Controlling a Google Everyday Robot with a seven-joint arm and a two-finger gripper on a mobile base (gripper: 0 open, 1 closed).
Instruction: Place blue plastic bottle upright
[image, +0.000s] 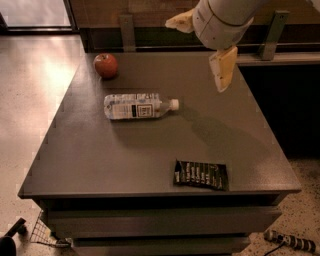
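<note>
The blue plastic bottle (139, 106) lies on its side on the dark grey table (100, 160), left of centre, with its white cap pointing right. It is clear with a pale label with dark print. My gripper (201, 45) hangs above the table's far right part, up and to the right of the bottle and well apart from it. Its two pale yellow fingers (223, 67) are spread wide and hold nothing.
A red apple (105, 65) sits at the table's far left corner, behind the bottle. A dark snack packet (200, 174) lies flat near the front edge. A dark counter runs along the back and right, with shiny floor to the left.
</note>
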